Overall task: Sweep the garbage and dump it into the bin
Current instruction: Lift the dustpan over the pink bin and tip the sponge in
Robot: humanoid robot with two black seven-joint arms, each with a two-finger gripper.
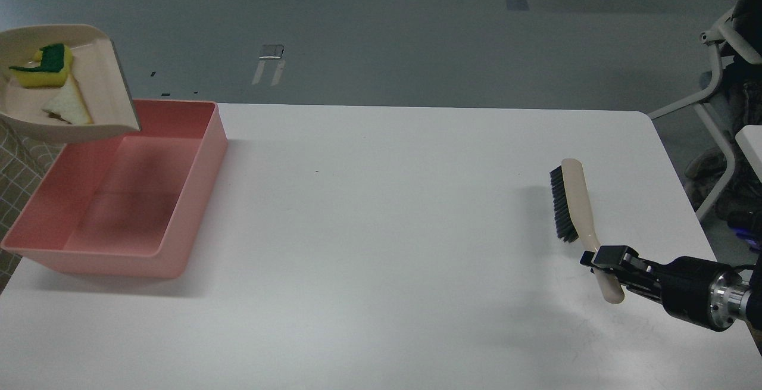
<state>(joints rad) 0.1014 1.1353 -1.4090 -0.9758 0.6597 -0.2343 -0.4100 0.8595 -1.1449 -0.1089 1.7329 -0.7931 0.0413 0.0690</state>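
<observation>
The beige dustpan (pixel 89 89) hangs in the air at the far left, over the back left corner of the pink bin (pixel 196 158). In the pan lie the yellow sponge piece with a green layer (pixel 44 67) and the whitish triangular slice (pixel 66 107). The pan's handle and my left gripper are beyond the left edge of the view. The bin's inside shows no scraps. My right gripper (pixel 607 258) is shut on the handle of a beige brush with black bristles (pixel 571 202), held low over the table at the right.
The white table (pixel 381 247) runs under both things. A chair (pixel 726 80) stands off the table's right edge. The floor lies beyond the table's far edge.
</observation>
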